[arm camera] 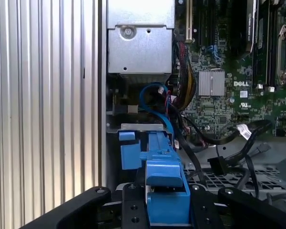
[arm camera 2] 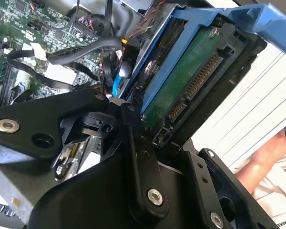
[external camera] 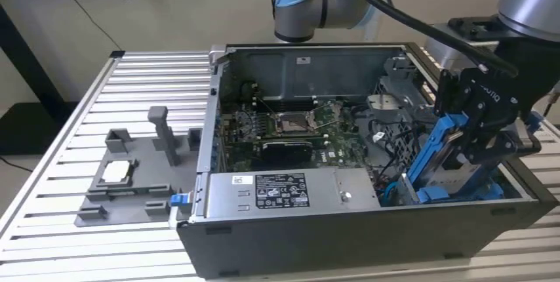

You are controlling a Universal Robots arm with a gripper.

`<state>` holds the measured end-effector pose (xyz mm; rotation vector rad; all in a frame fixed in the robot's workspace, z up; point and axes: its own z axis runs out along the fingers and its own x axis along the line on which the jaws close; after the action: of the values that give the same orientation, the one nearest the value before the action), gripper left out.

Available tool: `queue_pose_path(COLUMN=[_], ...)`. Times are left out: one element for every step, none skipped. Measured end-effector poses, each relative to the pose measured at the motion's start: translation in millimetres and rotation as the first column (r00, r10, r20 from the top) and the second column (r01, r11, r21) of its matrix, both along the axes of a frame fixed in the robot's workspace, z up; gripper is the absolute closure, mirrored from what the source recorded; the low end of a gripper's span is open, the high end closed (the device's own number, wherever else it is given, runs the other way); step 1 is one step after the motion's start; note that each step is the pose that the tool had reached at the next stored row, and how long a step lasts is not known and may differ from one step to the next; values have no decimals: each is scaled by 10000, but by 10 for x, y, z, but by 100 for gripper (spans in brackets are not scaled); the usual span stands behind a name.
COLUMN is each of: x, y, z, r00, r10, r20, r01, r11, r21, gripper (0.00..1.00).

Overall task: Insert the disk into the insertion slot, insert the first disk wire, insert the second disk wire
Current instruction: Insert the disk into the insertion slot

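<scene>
My gripper (external camera: pixel 479 139) is shut on the disk (external camera: pixel 448 157), a drive in a bright blue carrier, held steeply tilted above the case's corner on the exterior view's right. The second wrist view shows the disk's green circuit side and connector row (arm camera 2: pixel 190 81) between the black fingers (arm camera 2: pixel 138 143). In the first wrist view the blue carrier (arm camera: pixel 164 183) hangs just over the insertion slot (arm camera: pixel 133 128), a grey metal bay with blue tabs. A blue wire (arm camera: pixel 153 102) and a black wire with a connector (arm camera: pixel 217 164) lie loose beside the slot.
The open computer case (external camera: pixel 350 236) stands on a slatted metal table (external camera: pixel 149 79). Inside it are the motherboard (external camera: pixel 298 124) and a grey labelled power supply box (external camera: pixel 280 193). A grey fixture (external camera: pixel 131 177) sits on the exterior view's left. A person's hand (arm camera 2: pixel 267 157) is beyond the case.
</scene>
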<state>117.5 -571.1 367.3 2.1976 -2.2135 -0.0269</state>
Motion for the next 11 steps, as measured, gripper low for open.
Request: queue_pose_path(x=[0,0,0,0,0,0,0,0,0,0,0], y=[0,0,0,0,0,0,0,0,0,0,0], z=[-19,-37,-54,-74,-88,-97,-97,-97,-96,-96,-96], r00=[10000,10000,10000,10000,10000,10000,10000,10000,10000,10000,10000], r10=[0,0,0,0,0,0,0,0,0,1,1], r20=[0,0,0,0,0,0,0,0,1,0,0], r01=[0,0,0,0,0,0,0,0,0,-1,-1], r11=[10000,10000,10000,10000,10000,10000,10000,10000,10000,10000,10000], r21=[0,1,1,2,1,1,1,0,0,0,1], gripper=[67,67,67,67,67,67,67,67,67,60,60])
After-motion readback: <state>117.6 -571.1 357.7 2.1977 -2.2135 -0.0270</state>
